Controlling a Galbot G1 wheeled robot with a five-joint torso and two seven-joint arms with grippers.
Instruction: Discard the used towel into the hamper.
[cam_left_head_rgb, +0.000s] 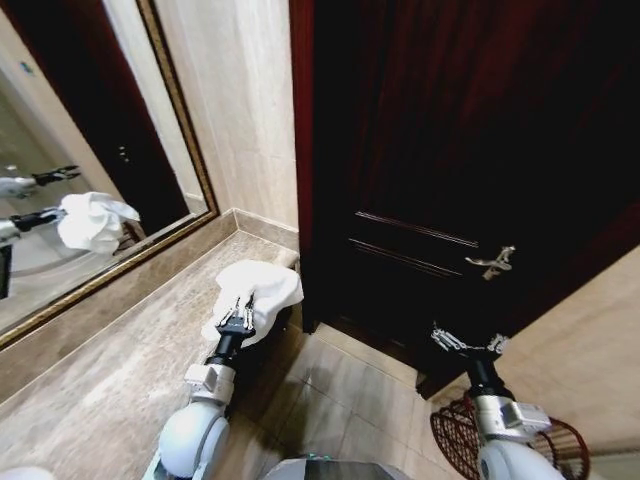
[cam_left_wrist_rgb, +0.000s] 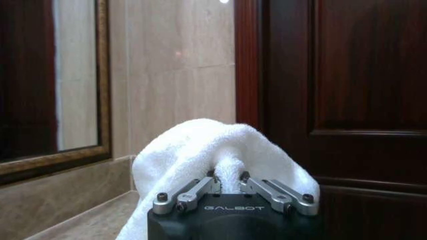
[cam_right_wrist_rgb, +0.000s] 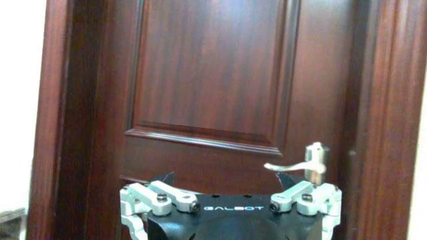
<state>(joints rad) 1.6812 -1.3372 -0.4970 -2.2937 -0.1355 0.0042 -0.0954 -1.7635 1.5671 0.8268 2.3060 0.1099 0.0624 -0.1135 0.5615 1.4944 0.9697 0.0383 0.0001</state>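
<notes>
Left gripper (cam_left_wrist_rgb: 228, 181) was pinched closed on the white towel (cam_left_wrist_rgb: 213, 150); the left wrist view showed the cloth bunched between the fingers (cam_left_wrist_rgb: 200, 190) and draped over both sides. In the head view the same gripper (cam_left_head_rgb: 237, 318) held the towel (cam_left_head_rgb: 255, 295) up at the edge of the marble counter (cam_left_head_rgb: 110, 370), beside the dark wooden door (cam_left_head_rgb: 460, 150), with the cloth hanging clear of the counter. The head view also caught the towel's reflection in the gold-framed mirror (cam_left_head_rgb: 100, 150). Right gripper (cam_left_head_rgb: 465, 343) was empty, fingers spread wide, hanging in front of the door near the lever handle (cam_left_head_rgb: 492, 262); the right wrist view confirmed the spread fingers (cam_right_wrist_rgb: 157, 195) and the handle (cam_right_wrist_rgb: 303, 164) just ahead. Hamper (cam_left_head_rgb: 455, 435) sat on the tiled floor (cam_left_head_rgb: 340, 400) under the right arm, well apart from the towel, partly hidden by that arm.
</notes>
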